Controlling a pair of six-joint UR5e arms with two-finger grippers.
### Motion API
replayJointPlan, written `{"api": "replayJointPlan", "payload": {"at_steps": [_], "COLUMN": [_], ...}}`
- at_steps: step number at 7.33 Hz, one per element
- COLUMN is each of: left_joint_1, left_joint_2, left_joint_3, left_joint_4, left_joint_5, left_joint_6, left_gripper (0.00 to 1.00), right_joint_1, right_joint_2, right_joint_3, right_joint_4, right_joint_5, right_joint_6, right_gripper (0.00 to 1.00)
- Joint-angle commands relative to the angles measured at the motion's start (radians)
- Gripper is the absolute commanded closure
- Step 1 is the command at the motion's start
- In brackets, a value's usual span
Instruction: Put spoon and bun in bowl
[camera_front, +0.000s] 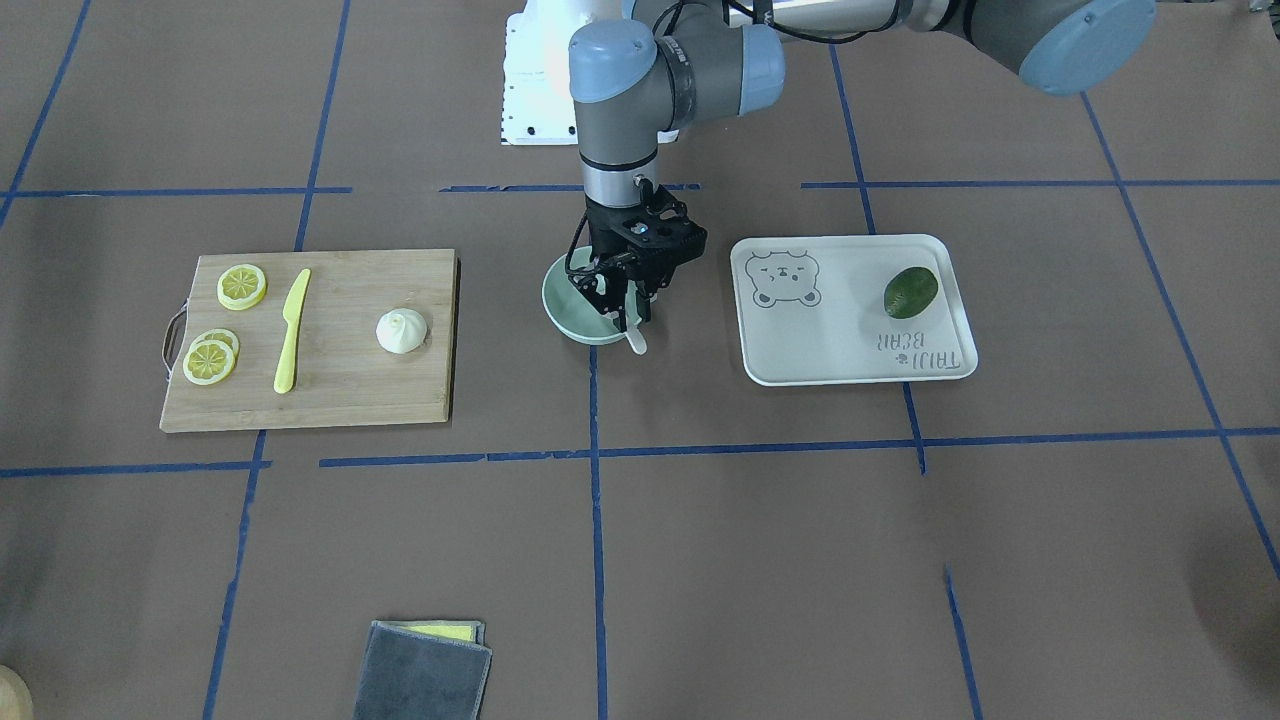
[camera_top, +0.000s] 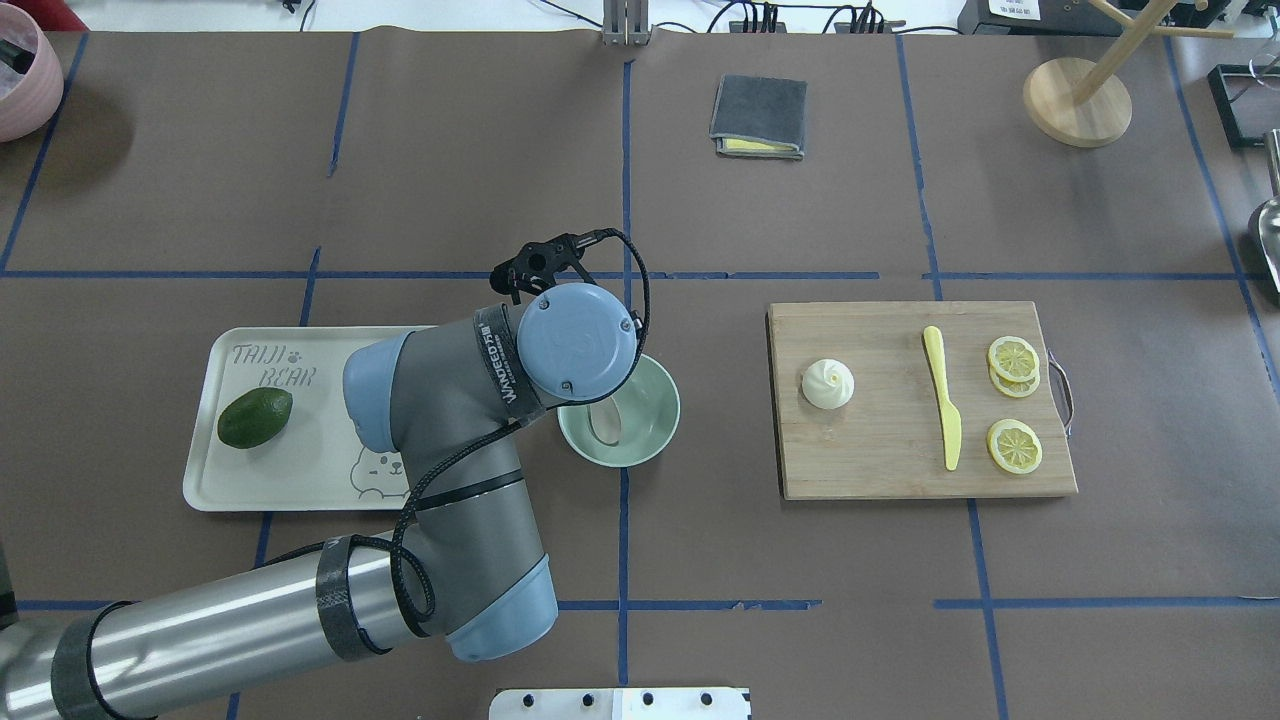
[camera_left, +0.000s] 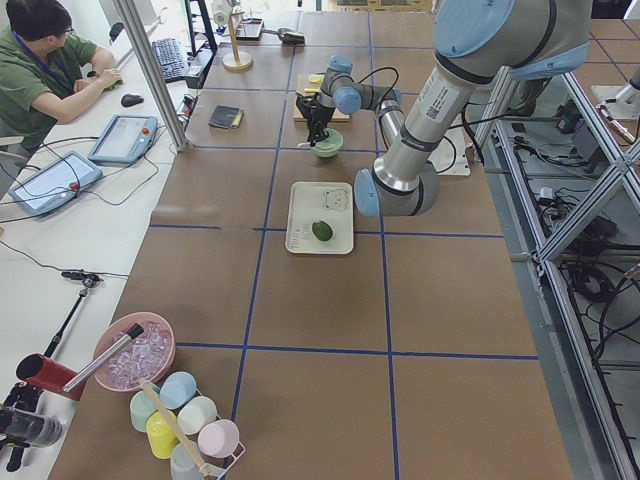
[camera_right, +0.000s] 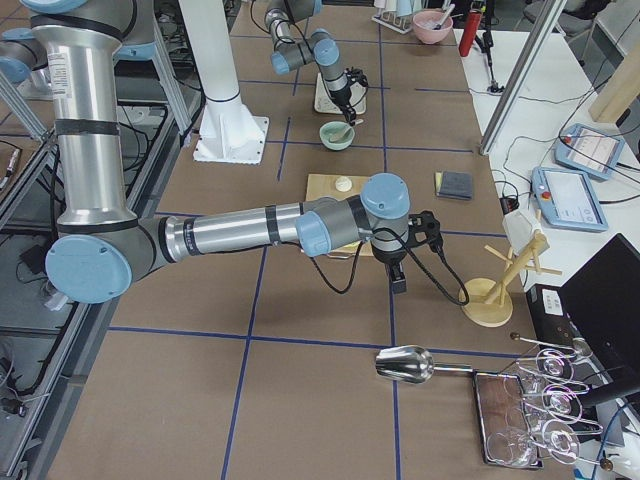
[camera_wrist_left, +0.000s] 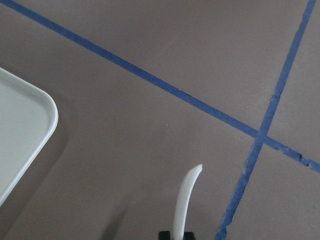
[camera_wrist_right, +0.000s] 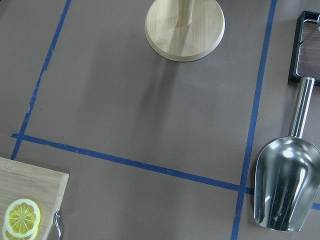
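Note:
The mint-green bowl (camera_front: 553, 300) stands at the table's middle and also shows in the overhead view (camera_top: 672, 410). My left gripper (camera_front: 625, 312) hangs over the bowl's near rim, opening around the off-white spoon (camera_front: 636, 342). The spoon's handle sticks out past the rim, and it shows in the left wrist view (camera_wrist_left: 186, 200) above bare table. The white pleated bun (camera_front: 401, 331) sits on the wooden cutting board (camera_front: 330, 395), apart from both grippers. My right gripper (camera_right: 398, 282) hovers beyond the board's far end; it is wide open.
The board also holds a yellow knife (camera_front: 291, 330) and lemon slices (camera_front: 242, 286). A white bear-print tray (camera_front: 850, 345) with a green fruit (camera_front: 910, 291) lies beside the bowl. A grey cloth (camera_front: 425, 670), a wooden stand (camera_wrist_right: 185, 25) and a metal scoop (camera_wrist_right: 286, 192) lie further off.

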Motion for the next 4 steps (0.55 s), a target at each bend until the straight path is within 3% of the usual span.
{"api": "replayJointPlan", "payload": {"at_steps": [1, 2, 3, 4], "left_joint_1": [-0.003, -0.018, -0.109, -0.211], "left_joint_2": [0.068, 0.149, 0.188, 0.205], "left_joint_3": [-0.094, -0.215, -0.266, -0.271], "left_joint_4": [0.001, 0.001, 0.001, 0.001], "left_joint_5": [0.0, -0.008, -0.031, -0.127], "left_joint_6": [0.19, 0.39, 0.584, 0.798], "left_gripper": [0.0, 0.0, 0.0, 0.0], "right_joint_1": [0.0, -0.011, -0.035, -0.064], "right_joint_2": [0.006, 0.013, 0.015, 0.045], "right_joint_3": [0.002, 0.011, 0.022, 0.034], "right_joint_4": [0.0, 0.002, 0.005, 0.009], "right_joint_5": [0.002, 0.003, 0.002, -0.003], "right_joint_6": [0.003, 0.003, 0.0, 0.005], "right_gripper": [0.0, 0.0, 0.0, 0.0]}}
